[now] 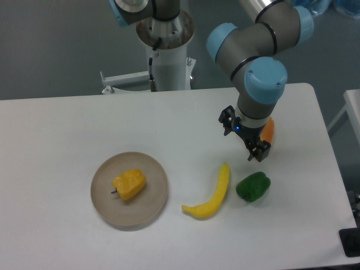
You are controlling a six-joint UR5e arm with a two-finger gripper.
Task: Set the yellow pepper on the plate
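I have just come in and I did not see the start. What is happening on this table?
The yellow pepper lies on the plate, so that step looks done. The gripper holds nothing visible and hangs at the right side, above the green pepper and in front of an orange piece. A long curved yellow piece lies between plate and green pepper.

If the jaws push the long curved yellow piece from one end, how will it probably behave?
The long curved yellow piece would probably pivot, not slide straight, because it is thin and bent. It looks rigid and smooth, so it may slip on the white table. Pushed from its upper end, it might swing towards the green pepper close beside it.
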